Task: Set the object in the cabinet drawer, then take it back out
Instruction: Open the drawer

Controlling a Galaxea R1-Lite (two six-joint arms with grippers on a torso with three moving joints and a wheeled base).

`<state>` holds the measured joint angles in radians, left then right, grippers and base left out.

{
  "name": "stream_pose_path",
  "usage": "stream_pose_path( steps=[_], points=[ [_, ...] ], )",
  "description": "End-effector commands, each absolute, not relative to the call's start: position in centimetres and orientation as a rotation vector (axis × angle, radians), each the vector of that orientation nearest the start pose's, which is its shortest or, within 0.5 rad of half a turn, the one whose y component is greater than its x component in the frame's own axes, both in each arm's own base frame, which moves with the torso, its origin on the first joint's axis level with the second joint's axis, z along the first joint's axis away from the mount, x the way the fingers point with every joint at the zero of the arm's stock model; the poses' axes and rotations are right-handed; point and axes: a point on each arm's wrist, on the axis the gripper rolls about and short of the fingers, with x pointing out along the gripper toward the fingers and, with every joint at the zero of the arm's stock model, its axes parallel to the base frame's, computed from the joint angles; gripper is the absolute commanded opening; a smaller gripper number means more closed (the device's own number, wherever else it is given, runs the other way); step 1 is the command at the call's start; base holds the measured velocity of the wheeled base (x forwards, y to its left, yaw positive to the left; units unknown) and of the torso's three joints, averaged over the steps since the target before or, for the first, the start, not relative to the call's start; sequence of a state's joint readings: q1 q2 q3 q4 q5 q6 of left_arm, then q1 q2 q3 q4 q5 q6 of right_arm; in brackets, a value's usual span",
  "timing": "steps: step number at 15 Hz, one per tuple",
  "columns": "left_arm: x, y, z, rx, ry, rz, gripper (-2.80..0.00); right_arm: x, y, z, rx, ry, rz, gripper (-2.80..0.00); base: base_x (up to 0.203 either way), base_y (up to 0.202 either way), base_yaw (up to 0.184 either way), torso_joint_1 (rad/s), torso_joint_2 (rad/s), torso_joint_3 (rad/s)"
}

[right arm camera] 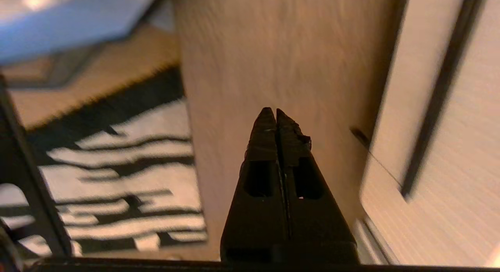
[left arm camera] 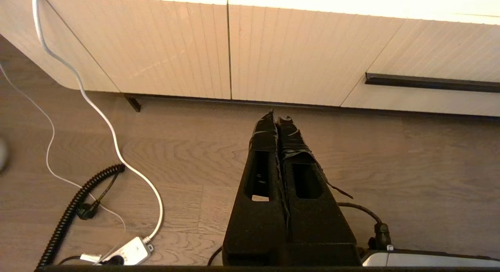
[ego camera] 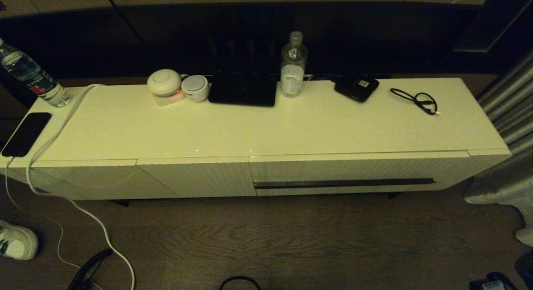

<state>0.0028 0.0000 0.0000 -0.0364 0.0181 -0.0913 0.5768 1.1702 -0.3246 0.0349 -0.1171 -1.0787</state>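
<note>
A low cream cabinet stands against a dark wall, its drawer shut flush w/ the front, the long dark handle slot running level along the ribbed face on the robot's right half. The flat black device lies on the cabinet top near the back edge, about mid-width, long axis running left-right parallel to the wall. Just beside it on the right stands an upright water bottle holding some water; on the left, two round white gadgets sit touching each other. Further right: a small black box w/ white label, then a looped black cable. At the far left end, a second bottle leans, w/ a dark phone near the front corner and a white cord trailing off to the wood floor. Only part of the right arm shows from the head camera. Left gripper hangs low over the floor before the ribbed panels, fingers pressed together, holding nothing. Right gripper hangs near the floor beside the drawer's end, fingers likewise together & empty; a striped rug lies near.
</note>
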Motion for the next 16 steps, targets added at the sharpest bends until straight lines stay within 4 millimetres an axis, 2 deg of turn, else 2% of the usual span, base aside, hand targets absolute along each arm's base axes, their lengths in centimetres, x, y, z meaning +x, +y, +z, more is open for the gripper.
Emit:
stream_pose_path(
  steps=[1, 6, 7, 8, 12, 16],
  points=[
    [-2.3, 0.0, 7.9, -0.092, -0.039, 0.020, -2.80, 11.2, 7.1, 11.2, -1.252, 0.568, 0.900, -2.80, 0.000, 0.000, 0.000, 0.000, 0.00, 0.000],
    [-2.3, 0.0, 7.9, -0.092, -0.039, 0.020, -2.80, 14.8, 8.8, 10.2, -1.109, 0.599, 0.882, -2.80, 0.000, 0.000, 0.000, 0.000, 0.00, 0.000],
    [-2.3, 0.0, 7.9, -0.092, -0.039, 0.020, -2.80, 14.9, 8.8, 10.2, -1.101, 0.592, 0.880, -2.80, 0.000, 0.000, 0.000, 0.000, 0.00, 0.000],
    [-2.3, 0.0, 7.9, -0.092, -0.039, 0.020, -2.80, 14.9, 8.9, 10.0, -1.108, 0.597, 0.889, 0.00, 0.000, 0.000, 0.000, 0.000, 0.00, 0.000],
    [-2.3, 0.0, 7.9, -0.092, -0.039, 0.020, -2.80, 16.1, 9.6, 9.4, -1.110, 0.529, 0.851, 0.00, 0.000, 0.000, 0.000, 0.000, 0.00, 0.000],
    [-2.3, 0.0, 7.9, -0.092, -0.039, 0.020, -2.80, 15.8, 9.7, 9.6, -1.164, 0.520, 0.807, 0.00, 0.000, 0.000, 0.000, 0.000, 0.00, 0.000]
  ],
)
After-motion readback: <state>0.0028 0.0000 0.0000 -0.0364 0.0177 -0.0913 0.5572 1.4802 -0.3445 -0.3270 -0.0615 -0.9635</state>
